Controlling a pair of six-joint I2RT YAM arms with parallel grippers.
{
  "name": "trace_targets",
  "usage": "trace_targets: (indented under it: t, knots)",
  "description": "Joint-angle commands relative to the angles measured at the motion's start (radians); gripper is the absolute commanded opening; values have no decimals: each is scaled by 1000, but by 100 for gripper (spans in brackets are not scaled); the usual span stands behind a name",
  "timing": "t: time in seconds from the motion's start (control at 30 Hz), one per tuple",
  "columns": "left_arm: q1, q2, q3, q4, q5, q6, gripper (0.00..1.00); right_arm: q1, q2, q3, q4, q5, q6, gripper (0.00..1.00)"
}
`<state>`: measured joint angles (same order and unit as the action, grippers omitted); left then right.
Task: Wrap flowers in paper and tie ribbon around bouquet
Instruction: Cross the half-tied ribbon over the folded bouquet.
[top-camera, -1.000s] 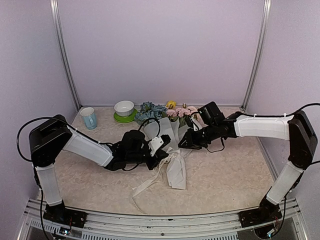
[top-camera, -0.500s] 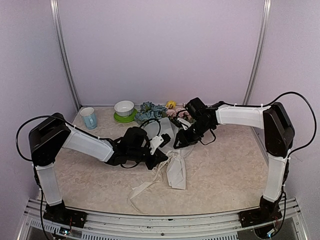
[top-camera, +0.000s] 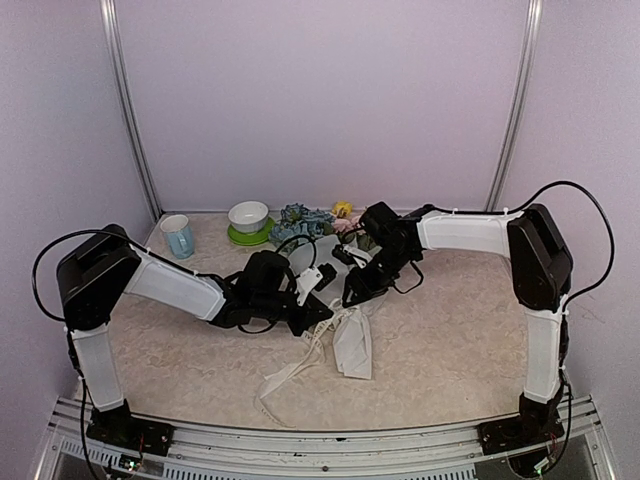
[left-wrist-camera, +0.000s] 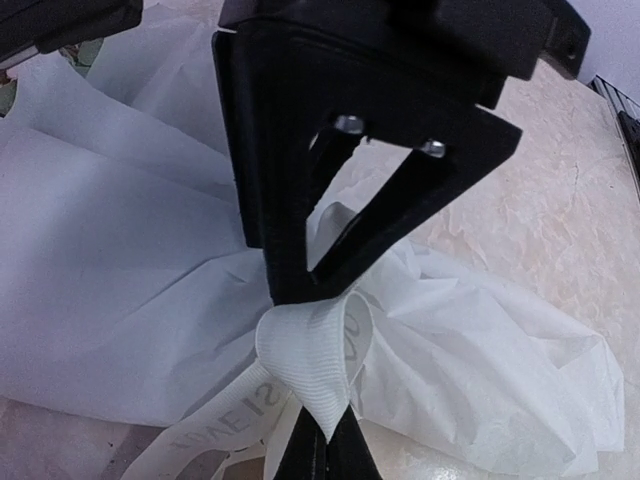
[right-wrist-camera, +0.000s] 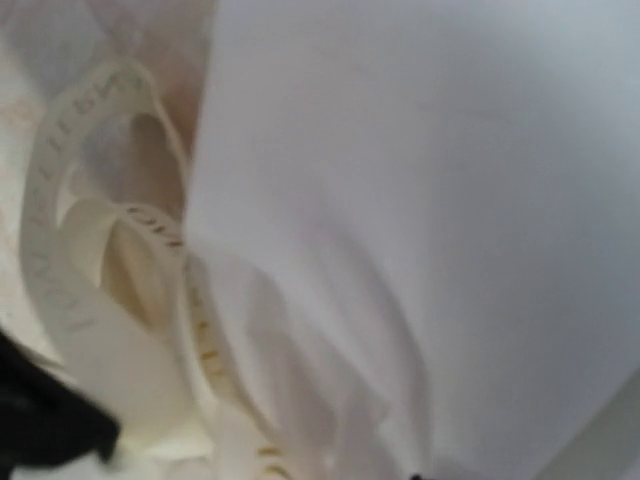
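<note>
While the paper (top-camera: 352, 350) is lying wrapped round the flowers (top-camera: 300, 218), the left gripper (left-wrist-camera: 322, 445) is pinching a ribbon (left-wrist-camera: 305, 365) loop at its tips, near the right gripper (top-camera: 352, 293) (jaws impossible to judge); tying is looking unfinished.

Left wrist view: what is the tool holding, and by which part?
The left tool is shut on the ribbon, pinching it at a folded loop, next to the crumpled paper.

The paper (left-wrist-camera: 110, 250) is thin, matt white tissue, creased and softly crumpled. The ribbon (left-wrist-camera: 310, 365) is cream woven cloth with a fine ribbed grain. The table (top-camera: 460, 340) looks smooth, beige and marbled. The bowl (top-camera: 248, 214) looks like glossy white ceramic.
</note>
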<state>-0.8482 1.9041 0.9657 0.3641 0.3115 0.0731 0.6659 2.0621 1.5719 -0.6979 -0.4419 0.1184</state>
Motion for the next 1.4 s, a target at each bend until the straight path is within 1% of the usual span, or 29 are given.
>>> trace_targets:
  t: [0.0, 0.03, 0.1, 0.13, 0.17, 0.2, 0.47, 0.6, 0.83, 1.0, 1.13, 1.23, 1.37]
  knots:
    - [15, -9, -15, -7, 15, -7, 0, 16, -3, 25, -38, -48, -11, 33]
    - [15, -10, -16, -8, 15, -7, 0, 17, -3, 24, -38, -48, -8, 27]
    - [15, -11, -16, -9, 15, -6, 0, 17, -8, 17, -34, -30, 2, 12]
    - [14, -11, -14, -12, 12, -4, 0, 17, -11, 15, -31, -25, 5, 6]
    - [13, -13, -12, -15, -1, -4, 0, 16, -14, 16, -31, -24, 8, 1]
    - [12, -13, -8, -18, -8, -7, 0, 17, -15, 22, -36, -21, 12, 0]
    - [7, -12, 11, -61, 9, 12, 0, 17, -62, 32, 0, -31, 42, 0]
    - [-10, 5, 42, -101, -22, 35, 0, 17, -110, -2, 66, -35, 59, 0]
    - [-13, 20, 81, -107, -3, 31, 0, 17, -133, -64, 134, -100, 90, 0]
    - [-11, 40, 110, -137, -14, 29, 0, 17, -119, -85, 130, -78, 90, 0]
    - [-10, 62, 135, -184, -11, 39, 0, 17, -94, -56, 83, -34, 68, 2]
    - [-3, 81, 153, -225, -8, 51, 0, 17, -99, -42, 80, -33, 61, 2]
    - [7, 80, 155, -241, -2, 47, 0, 17, -100, -33, 85, -48, 55, 7]
